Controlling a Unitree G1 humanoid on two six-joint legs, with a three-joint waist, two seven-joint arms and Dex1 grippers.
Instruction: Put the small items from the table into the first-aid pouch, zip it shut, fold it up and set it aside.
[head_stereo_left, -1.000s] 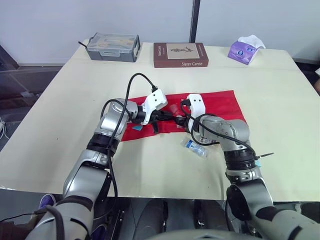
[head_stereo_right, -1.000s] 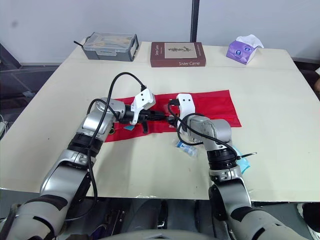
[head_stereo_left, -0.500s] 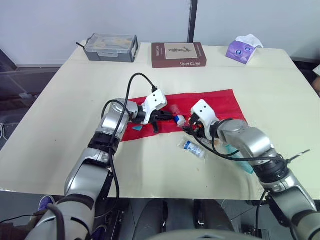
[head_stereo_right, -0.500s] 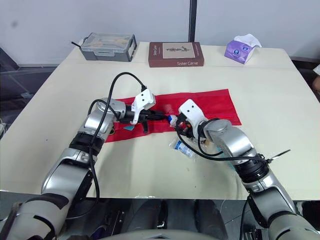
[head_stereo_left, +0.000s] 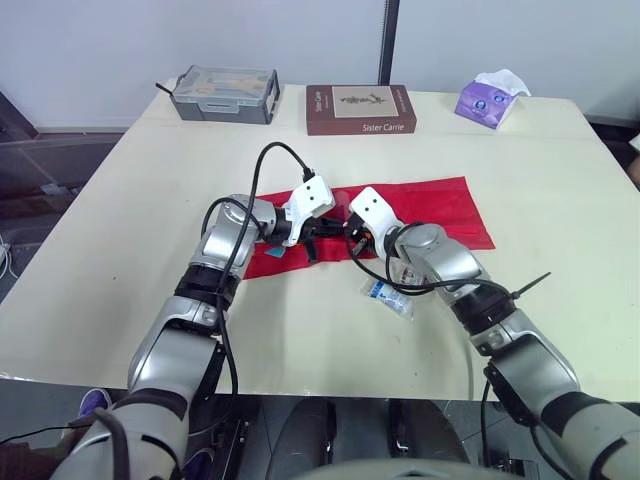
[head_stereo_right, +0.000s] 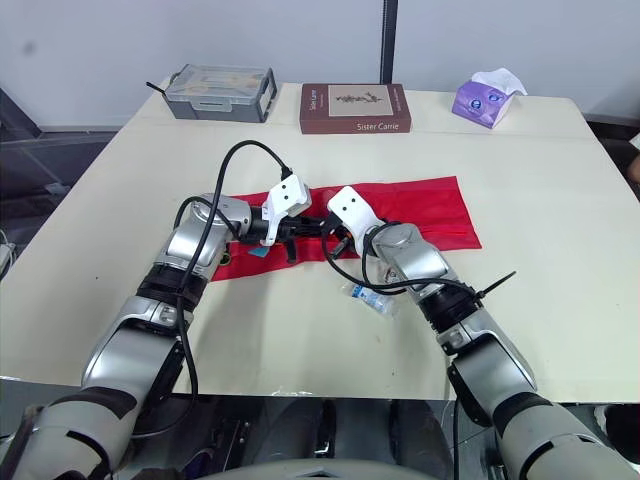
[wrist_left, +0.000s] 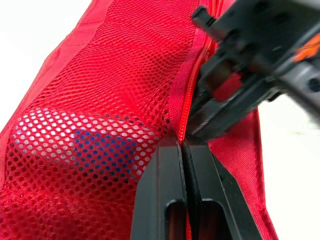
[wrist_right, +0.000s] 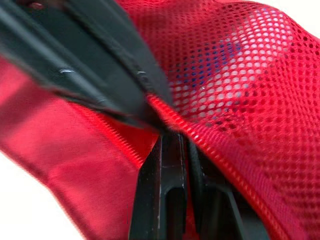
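Red first-aid pouch (head_stereo_left: 440, 205) lies opened flat at centre frame on the tabletop (head_stereo_left: 130, 210).

Left tool (wrist_left: 183, 144): fingers pinched together on the pouch's zipper edge, beside the mesh pocket.

Right tool (wrist_right: 176, 136): fingers closed on the same red edge, tip to tip with the left tool, at the pouch's lower-left part in the head views.

Blue item (wrist_left: 100, 145) sits inside the mesh pocket. Clear blue-printed packet (head_stereo_left: 388, 297) loose on tabletop, just below the pouch.

Top of frame: grey case (head_stereo_left: 225, 93), book (head_stereo_left: 360, 109), purple tissue pack (head_stereo_left: 490, 98).
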